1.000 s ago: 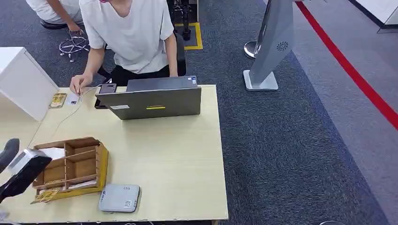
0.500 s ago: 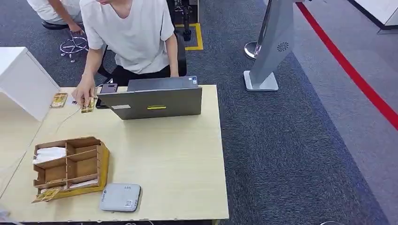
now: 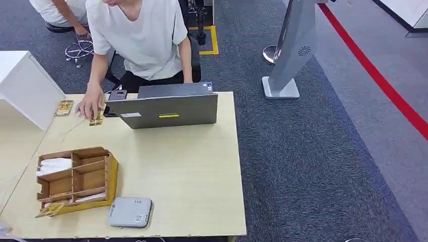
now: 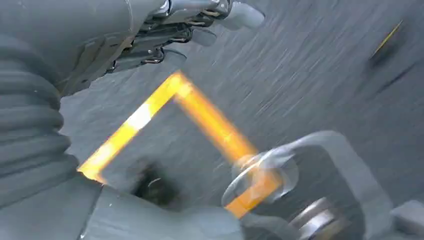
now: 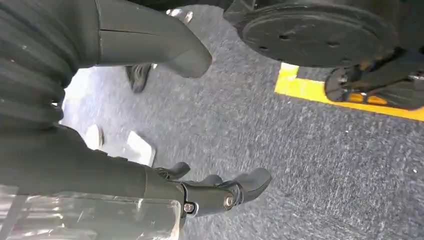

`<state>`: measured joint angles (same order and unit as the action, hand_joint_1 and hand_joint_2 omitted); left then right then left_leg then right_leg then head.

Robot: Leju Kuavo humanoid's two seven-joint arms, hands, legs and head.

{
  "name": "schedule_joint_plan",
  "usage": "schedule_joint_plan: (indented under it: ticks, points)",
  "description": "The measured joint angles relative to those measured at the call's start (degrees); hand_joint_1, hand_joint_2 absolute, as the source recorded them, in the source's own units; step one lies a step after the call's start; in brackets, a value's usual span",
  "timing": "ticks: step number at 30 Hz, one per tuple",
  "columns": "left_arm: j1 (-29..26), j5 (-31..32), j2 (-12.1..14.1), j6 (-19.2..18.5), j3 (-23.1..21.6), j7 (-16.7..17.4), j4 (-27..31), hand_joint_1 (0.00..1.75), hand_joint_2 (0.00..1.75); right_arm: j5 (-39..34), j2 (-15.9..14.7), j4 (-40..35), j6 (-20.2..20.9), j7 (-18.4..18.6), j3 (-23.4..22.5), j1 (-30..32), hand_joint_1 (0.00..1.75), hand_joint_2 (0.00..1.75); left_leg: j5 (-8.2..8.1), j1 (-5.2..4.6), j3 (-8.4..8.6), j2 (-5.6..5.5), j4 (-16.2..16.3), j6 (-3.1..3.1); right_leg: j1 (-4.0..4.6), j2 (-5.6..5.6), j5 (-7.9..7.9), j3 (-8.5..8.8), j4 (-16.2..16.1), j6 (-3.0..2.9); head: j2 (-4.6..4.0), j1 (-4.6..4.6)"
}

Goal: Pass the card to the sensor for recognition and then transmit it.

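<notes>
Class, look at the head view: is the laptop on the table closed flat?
No. The laptop stands open, its grey lid upright and facing the camera, in front of the seated person.

Your left hand point(image 4: 200, 22) shows a grey ribbed cover at the frame's left edge, with dark fingers point(image 4: 240, 12) and thin metal links along the top. Your right hand point(image 5: 220, 192) has a thick grey thumb point(image 5: 165, 45) at upper left, dark fingers, small silver screws and a clear plastic panel at lower left.

An office: grey carpet point(image 3: 303, 151), a laptop point(image 3: 166, 108) on a wooden desk point(image 3: 186, 176), a seated person point(image 3: 141, 40).
</notes>
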<state>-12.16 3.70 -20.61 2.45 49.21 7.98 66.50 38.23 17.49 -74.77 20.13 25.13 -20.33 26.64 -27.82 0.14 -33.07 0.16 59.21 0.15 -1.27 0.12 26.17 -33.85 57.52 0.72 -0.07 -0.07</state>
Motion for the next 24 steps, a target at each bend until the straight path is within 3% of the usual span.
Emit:
schedule_joint_plan:
  ticks: [4,9,10,14,15,18,24]
  points:
    - [0.0,4.0,0.2,-0.9,-5.0,3.1,-6.6,0.00,1.75,0.5,0.0,0.9,0.5,-0.1,-0.1,-0.6,0.00,1.75,0.02,-0.02,0.00,-0.01,0.0,0.05,-0.01,-0.01,-0.01,0.05,0.0,0.02,0.00,0.00]
    - [0.7,14.0,0.6,-3.0,-6.0,6.5,-13.6,0.00,1.75,-0.9,0.0,1.3,0.4,1.7,0.5,-0.5,0.00,1.75,0.00,-0.01,0.02,0.00,0.0,0.07,-0.01,0.00,-0.01,0.02,0.0,0.03,0.00,0.02]
    - [1.1,15.3,0.7,-3.0,-6.0,6.8,-14.8,0.00,1.75,-1.2,0.0,1.3,0.3,2.1,0.7,-0.5,0.00,0.00,0.00,-0.02,0.02,-0.01,0.0,0.07,-0.01,-0.01,0.00,0.02,0.0,0.03,0.00,0.02]
    - [3.1,22.6,1.6,-3.9,-6.0,7.2,-21.1,0.00,1.75,-3.3,0.0,0.8,-0.3,3.7,3.0,0.5,0.00,0.00,-0.01,0.03,0.02,-0.09,0.0,0.06,0.02,-0.06,0.05,0.07,0.0,0.09,0.00,0.02]
    - [3.3,23.8,1.6,-4.2,-6.0,7.2,-21.9,0.00,1.75,-3.6,0.0,0.6,-0.7,4.0,3.4,0.7,0.00,1.75,-0.01,0.02,0.03,-0.08,0.0,0.06,0.01,-0.04,0.04,0.06,0.0,0.08,0.00,0.02]
    - [4.4,28.2,2.0,-6.0,-5.8,7.2,-24.5,0.00,1.75,-4.1,0.0,-0.6,-1.8,4.8,4.5,1.5,0.00,1.75,0.00,0.03,0.01,-0.11,0.0,0.06,0.02,-0.08,0.05,0.09,0.0,0.09,0.00,-0.02]
    - [5.1,25.5,3.7,-6.0,-9.0,5.7,-28.2,0.00,1.75,-7.9,-0.3,2.8,-4.0,2.2,6.3,0.3,0.00,1.75,0.00,0.03,0.01,-0.10,0.0,0.06,0.02,-0.07,0.05,0.08,0.0,0.08,0.00,-0.04]
